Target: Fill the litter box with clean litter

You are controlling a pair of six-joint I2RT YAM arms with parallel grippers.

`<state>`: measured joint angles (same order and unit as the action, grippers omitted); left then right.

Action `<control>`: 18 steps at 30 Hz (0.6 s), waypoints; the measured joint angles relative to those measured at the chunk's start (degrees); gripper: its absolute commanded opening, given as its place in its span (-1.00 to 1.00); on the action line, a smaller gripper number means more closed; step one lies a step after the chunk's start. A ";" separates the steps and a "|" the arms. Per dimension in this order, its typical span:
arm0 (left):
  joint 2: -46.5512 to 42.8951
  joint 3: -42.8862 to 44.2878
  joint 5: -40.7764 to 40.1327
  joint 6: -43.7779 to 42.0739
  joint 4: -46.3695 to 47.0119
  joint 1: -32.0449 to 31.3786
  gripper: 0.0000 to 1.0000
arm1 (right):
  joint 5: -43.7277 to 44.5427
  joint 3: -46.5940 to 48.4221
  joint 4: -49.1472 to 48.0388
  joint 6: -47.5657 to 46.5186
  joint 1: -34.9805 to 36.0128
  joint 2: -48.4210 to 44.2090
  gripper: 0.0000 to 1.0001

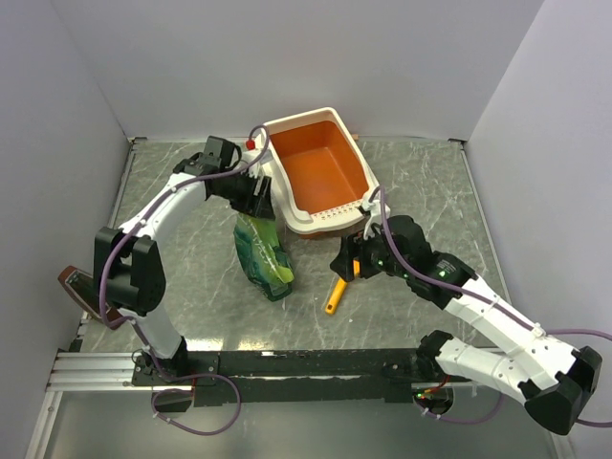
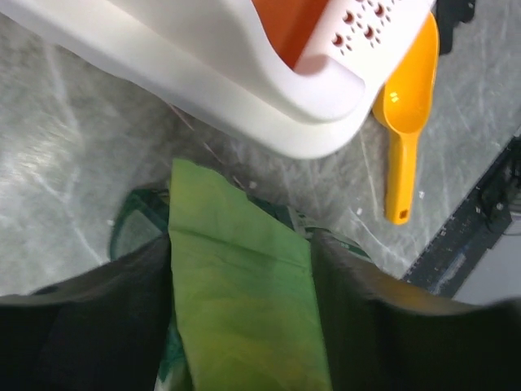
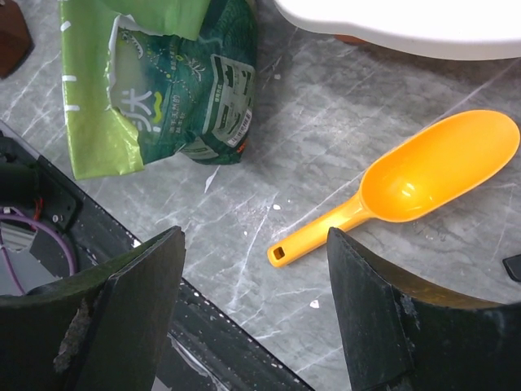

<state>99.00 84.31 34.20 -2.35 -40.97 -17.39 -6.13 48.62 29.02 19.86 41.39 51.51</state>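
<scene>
step: bag pickup, pre-pour | L gripper (image 2: pixel 240 244) closing on bag (image 1: pixel 263 251) top, beside litter box (image 1: pixel 311 119), rear ctr, floor bare | R gripper (image 3: pixel 254 244) wide open, empty, above scoop (image 3: pixel 440 167) | next: prob. lift bag mouth over rim, tip

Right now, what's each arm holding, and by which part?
Left gripper is closing on the green bag, jaws around its pale top flap. Right gripper is open over the scoop, holding nothing.

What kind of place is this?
Probably a robot test booth, not a home. Two robot arms are bolted to a rail, and plain white walls box in one table holding a litter box, green bag and scoop.
</scene>
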 measured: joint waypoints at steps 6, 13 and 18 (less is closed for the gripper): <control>-1.57 -3.72 1.86 -1.36 1.38 0.52 -0.99 | -0.35 0.00 1.49 0.00 0.00 -1.97 0.55; -6.67 -9.77 2.12 -0.74 6.60 0.59 -0.99 | -2.84 0.09 2.58 -0.04 0.00 -2.97 0.48; -19.39 -22.27 0.42 5.68 17.16 0.66 -0.99 | -7.23 2.08 2.84 -1.31 0.11 -1.40 0.52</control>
<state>79.61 62.04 34.61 3.33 -23.81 -16.73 -13.37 50.70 31.86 18.55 41.50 50.11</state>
